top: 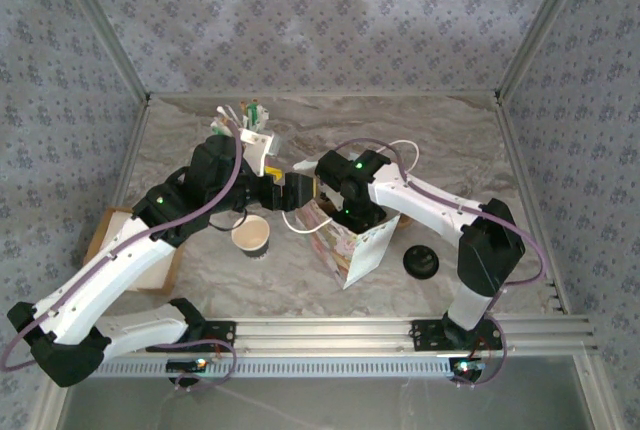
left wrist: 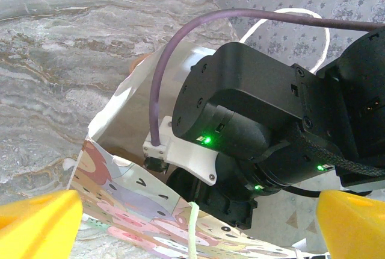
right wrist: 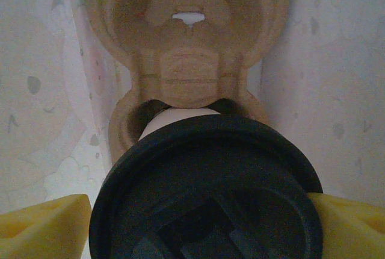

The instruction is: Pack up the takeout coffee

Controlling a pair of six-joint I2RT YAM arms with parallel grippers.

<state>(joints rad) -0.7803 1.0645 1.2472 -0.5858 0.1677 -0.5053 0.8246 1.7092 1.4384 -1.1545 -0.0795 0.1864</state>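
A printed paper bag (top: 365, 250) stands open mid-table. Inside it, a cup with a black lid (right wrist: 204, 199) sits in a brown cardboard cup carrier (right wrist: 189, 72). My right gripper (right wrist: 198, 229) reaches down into the bag. It is open, with its yellow fingers (right wrist: 45, 229) close on either side of the lid; I cannot tell whether they touch it. My left gripper (left wrist: 195, 229) is wide open well above the bag's left rim (left wrist: 132, 199), the rim and a white handle lying below its fingers (left wrist: 39, 223). An open paper cup (top: 252, 237) stands left of the bag. A loose black lid (top: 421, 261) lies to its right.
A condiment holder (top: 245, 125) with sticks and packets stands at the back. A flat cardboard piece (top: 100, 240) lies under the left arm at the table's left edge. My right wrist (left wrist: 252, 120) looms just over the bag's mouth.
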